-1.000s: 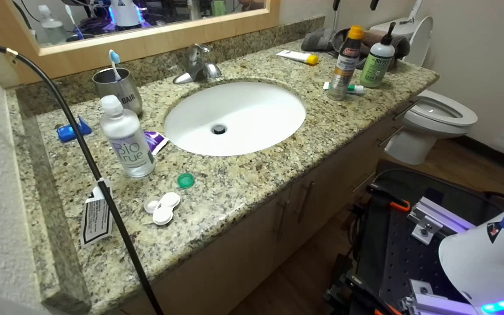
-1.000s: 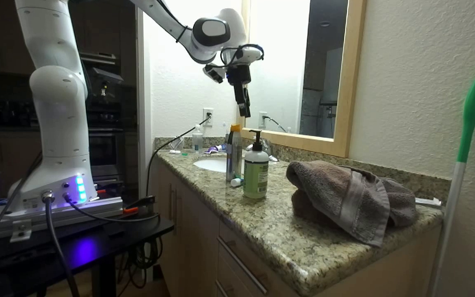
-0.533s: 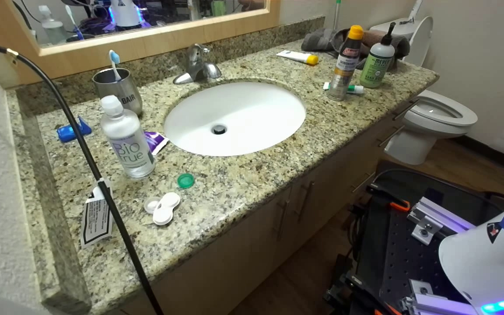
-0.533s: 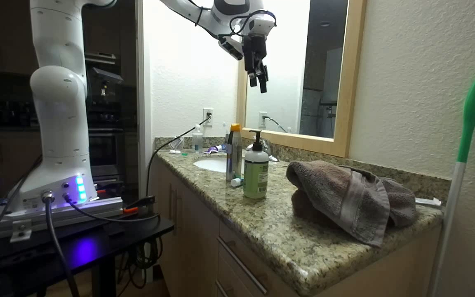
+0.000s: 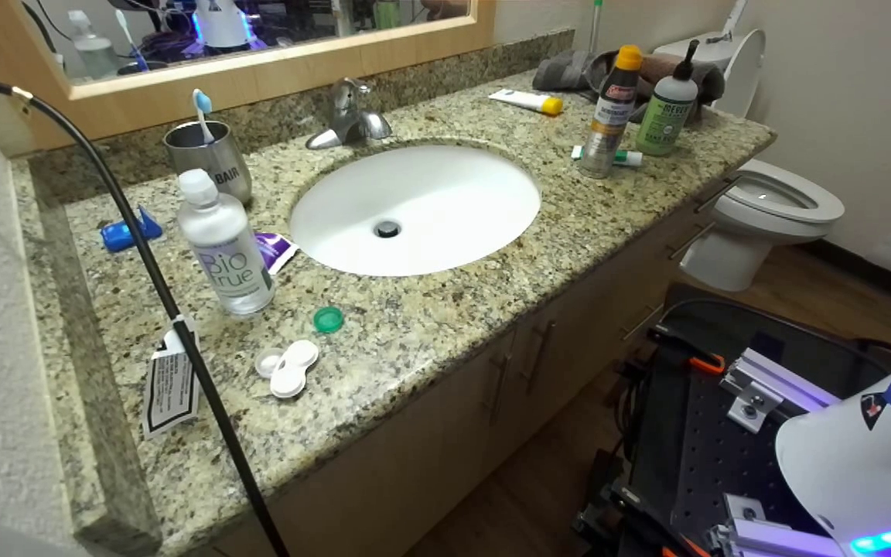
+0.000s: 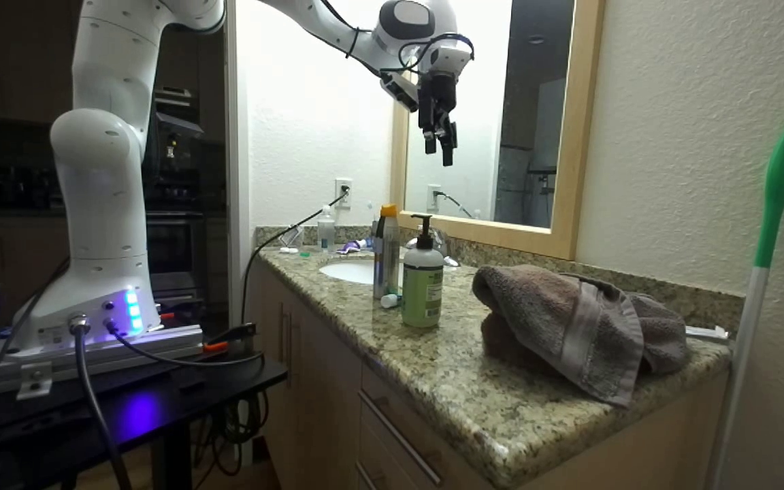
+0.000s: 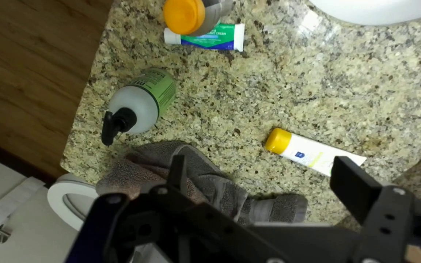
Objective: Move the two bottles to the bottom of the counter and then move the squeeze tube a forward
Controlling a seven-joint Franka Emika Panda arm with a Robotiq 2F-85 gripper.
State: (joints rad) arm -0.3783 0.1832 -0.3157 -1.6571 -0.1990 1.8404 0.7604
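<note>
Black two-finger gripper [image 6: 439,151] is held up over the speckled beige-brown granite counter [image 5: 414,309], jaws spread wide apart. Slim grey bottle with yellow-orange cap [image 5: 610,112] and whitish bottle with green label and black pump [image 7: 143,100] are stood upright near each other, by the front edge. White squeeze tube with yellow cap [image 7: 313,152] is laid flat near the grey-brown towel [image 6: 542,313], apart from both bottles. Green-and-white tube [image 7: 219,42] is partly hidden by the slim bottle.
</note>
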